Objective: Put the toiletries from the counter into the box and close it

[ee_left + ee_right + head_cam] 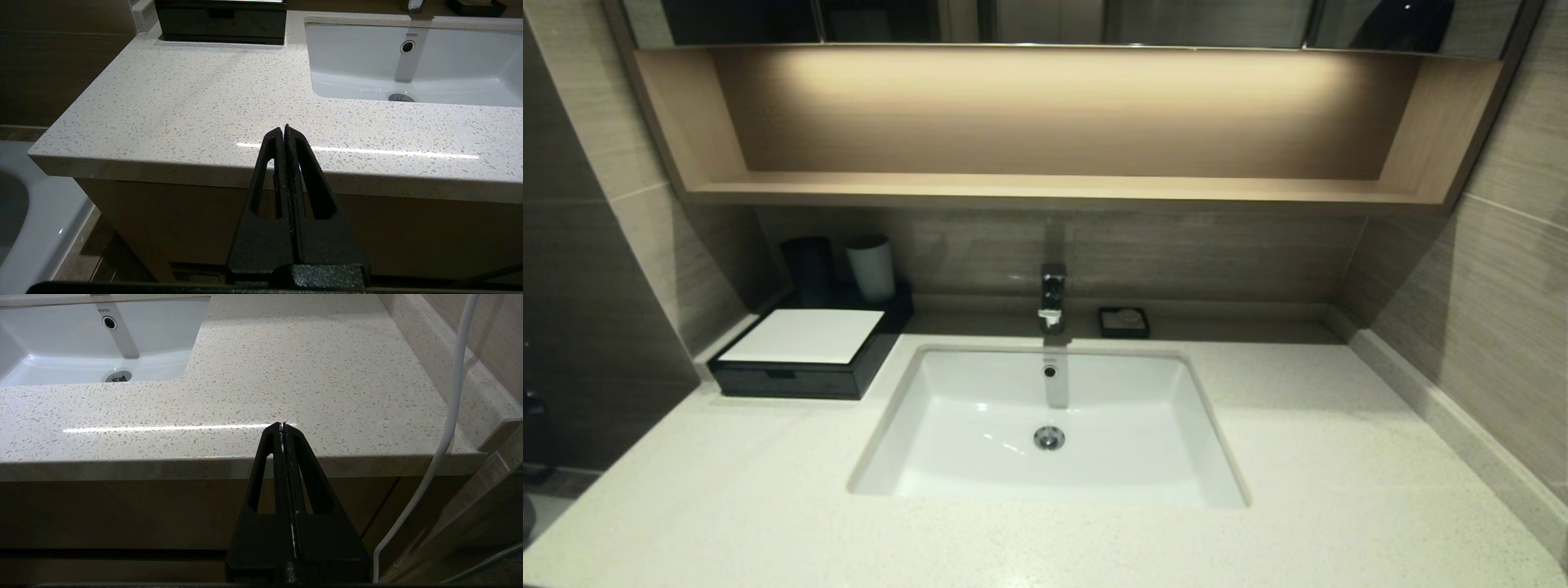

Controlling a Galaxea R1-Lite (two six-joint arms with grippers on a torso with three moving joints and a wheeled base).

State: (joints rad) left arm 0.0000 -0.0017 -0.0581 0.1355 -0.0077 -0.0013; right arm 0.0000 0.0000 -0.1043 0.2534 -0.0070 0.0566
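Toiletries show in none of the three views. Box (805, 353) sits at the far left corner of the bench (1339, 457), its flat white top panel facing up and its black front drawer flush with the body, pushed in. On the rear part of the box stand a black tumbler (808, 268) and, just beside it, a white-grey cup (871, 267), both upright against the back wall. The white sink (980, 457) is set into the middle of the bench, close to the box's right side, with a chrome tap (1053, 299) at its far rim and a drain (1049, 438) in its floor. A small black soap dish (1124, 322) rests at the far edge of the bench, just right of the tap. Above the back wall runs a lit wooden shelf (1045, 189).

Neither arm appears in the head view. The left claw (284, 130) hangs off the near edge of the bench, in front of its left stretch, with its two black fingers pressed flat together and nothing between them; it touches nothing. The right claw (282, 426) hangs likewise off the near edge in front of the right stretch, fingers pressed together, holding nothing. A white cable (445, 428) runs down beside it, near the right-hand corner of the bench.
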